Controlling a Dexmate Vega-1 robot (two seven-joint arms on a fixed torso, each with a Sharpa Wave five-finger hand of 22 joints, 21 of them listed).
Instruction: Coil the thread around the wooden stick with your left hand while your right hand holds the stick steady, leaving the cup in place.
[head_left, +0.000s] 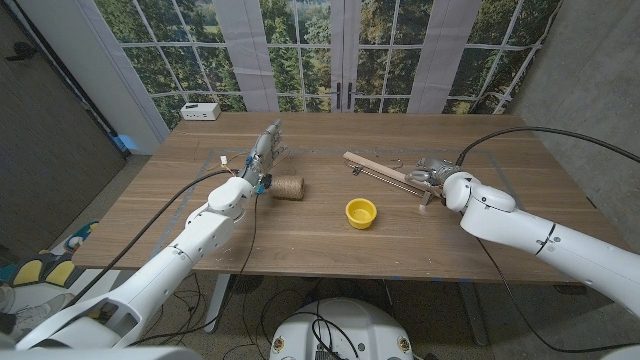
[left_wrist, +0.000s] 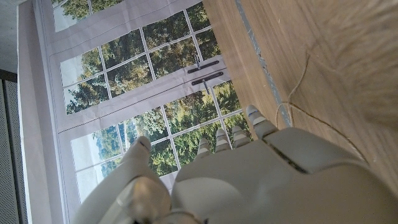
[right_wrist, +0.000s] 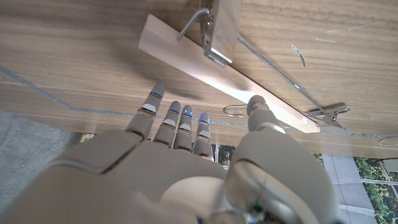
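Stick lying slantwise along worktop, just beyond right robot hand, fingers spread, holding nothing; left robot hand spread beside spool.

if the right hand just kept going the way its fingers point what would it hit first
Most likely the wooden stick. In the right wrist view the right hand has its fingers spread and aimed at the stick, which lies just ahead on the table. Whether the fingertips already touch it is unclear.
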